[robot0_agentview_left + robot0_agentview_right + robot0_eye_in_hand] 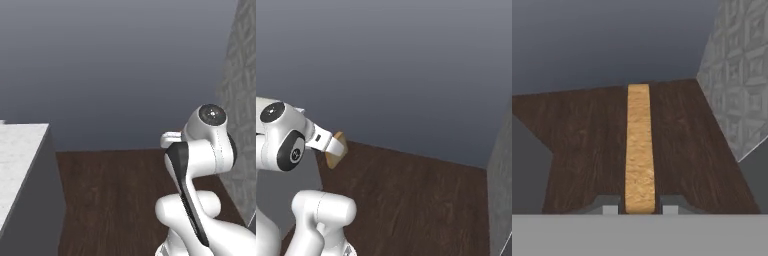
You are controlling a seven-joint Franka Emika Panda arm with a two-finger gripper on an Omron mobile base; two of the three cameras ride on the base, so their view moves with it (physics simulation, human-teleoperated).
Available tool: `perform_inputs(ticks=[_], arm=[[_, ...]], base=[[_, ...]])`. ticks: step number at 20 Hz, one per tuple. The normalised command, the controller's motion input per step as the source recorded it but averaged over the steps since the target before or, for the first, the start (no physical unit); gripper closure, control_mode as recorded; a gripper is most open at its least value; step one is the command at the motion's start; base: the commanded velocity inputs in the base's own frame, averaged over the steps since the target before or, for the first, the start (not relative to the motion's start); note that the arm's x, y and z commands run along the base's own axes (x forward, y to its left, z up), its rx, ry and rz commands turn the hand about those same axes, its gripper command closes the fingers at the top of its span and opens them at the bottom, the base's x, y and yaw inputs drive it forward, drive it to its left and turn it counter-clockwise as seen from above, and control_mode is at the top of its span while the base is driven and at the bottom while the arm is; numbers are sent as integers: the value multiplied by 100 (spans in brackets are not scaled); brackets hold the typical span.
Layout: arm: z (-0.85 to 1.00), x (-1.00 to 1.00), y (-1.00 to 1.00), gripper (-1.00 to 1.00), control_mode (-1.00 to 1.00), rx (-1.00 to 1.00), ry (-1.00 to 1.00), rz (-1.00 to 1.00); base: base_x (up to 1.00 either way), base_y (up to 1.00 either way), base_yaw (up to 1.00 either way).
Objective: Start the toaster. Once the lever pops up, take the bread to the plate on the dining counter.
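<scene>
Between the finger tips in the hand view, the bread sits edge-on: a narrow tan strip running up the picture, across the camera's line of sight. Jaws are narrow, pinched on the slice's two flat faces, one tip on each side at its near edge. So the long axis of the bread is across the claw, not in line with it.

Right base view confirms: the slice sticks out past the gripper, held in the air above the dark wood floor, pointing forward and a little down, clear of everything.

Key relation for the next move: the only counter surface visible is a white marble slab at the left edge of the left base view, well apart from the arm and off to its left. I judge that to be the dining counter, but can't confirm it. The textured grey wall is on the opposite side, to the right.

Judgement: carry phase, toaster part done. Base needs to turn or drive left before any placing. The slice is held on edge, so the wrist must roll to lay it flat.
</scene>
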Motion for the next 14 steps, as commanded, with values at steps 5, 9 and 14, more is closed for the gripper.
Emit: perform_inputs(ticks=[5, 9, 14], arm=[[0, 0, 0, 100, 100, 0, 0, 0], [0, 0, 0, 100, 100, 0, 0, 0], [0, 0, 0, 100, 100, 0, 0, 0]], base=[[100, 24, 1], [100, 8, 1], [100, 14, 7]])
